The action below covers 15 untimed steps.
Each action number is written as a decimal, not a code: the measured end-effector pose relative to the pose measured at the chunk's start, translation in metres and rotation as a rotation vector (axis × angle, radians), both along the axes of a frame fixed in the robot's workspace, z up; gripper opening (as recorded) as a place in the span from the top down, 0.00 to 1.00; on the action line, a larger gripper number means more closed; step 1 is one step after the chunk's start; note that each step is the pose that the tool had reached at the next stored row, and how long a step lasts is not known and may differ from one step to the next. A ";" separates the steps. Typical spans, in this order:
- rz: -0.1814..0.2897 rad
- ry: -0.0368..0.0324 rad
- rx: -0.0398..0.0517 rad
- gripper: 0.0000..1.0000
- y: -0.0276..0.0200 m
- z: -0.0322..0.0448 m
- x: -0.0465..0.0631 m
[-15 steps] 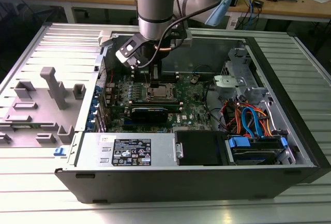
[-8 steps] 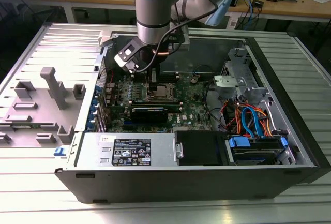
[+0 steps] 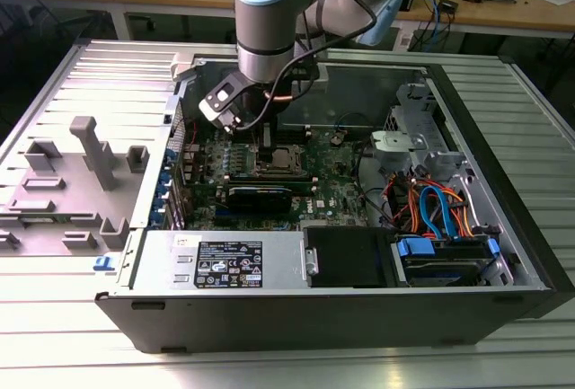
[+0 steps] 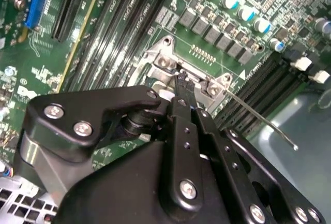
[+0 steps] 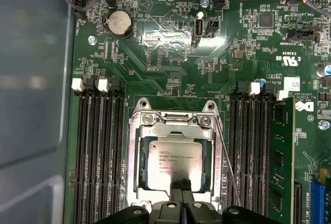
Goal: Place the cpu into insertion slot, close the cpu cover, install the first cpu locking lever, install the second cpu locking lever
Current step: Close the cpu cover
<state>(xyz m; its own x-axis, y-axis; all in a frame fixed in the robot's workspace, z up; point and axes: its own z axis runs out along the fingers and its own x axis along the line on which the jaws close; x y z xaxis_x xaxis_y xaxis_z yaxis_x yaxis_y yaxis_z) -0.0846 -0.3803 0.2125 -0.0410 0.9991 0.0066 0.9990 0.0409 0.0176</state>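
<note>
- Cpu [image 5: 173, 163] lies flat in the insertion slot [image 5: 140, 168], with the cpu cover [image 5: 176, 130] down around it.
- Gripper [image 5: 181, 185] is closed, tips at the cpu cover's edge.

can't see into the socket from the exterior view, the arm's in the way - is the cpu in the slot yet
observer: yes. In the first wrist view the cpu lies in the insertion slot, and the cpu cover lies flat around it.
operator: ok, what about the levers
observer: in the second wrist view one locking lever angles away from the socket, with its free end out past the memory slots.
operator: and where's the tool
observer: the tool is shut and its tip is at the cover's near edge. I can't tell whether it is touching.
</note>
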 end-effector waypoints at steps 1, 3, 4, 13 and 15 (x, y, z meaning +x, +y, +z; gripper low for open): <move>0.000 -0.0007 0.0000 0.89 0.0000 0.0010 0.000; 0.000 -0.0018 0.0003 0.89 0.0000 0.0012 0.000; 0.000 -0.0017 0.0001 0.89 0.0001 0.0013 0.001; -0.007 -0.0016 -0.0017 0.89 0.0000 0.0013 0.023; -0.008 -0.0016 -0.0016 0.89 0.0000 0.0013 0.023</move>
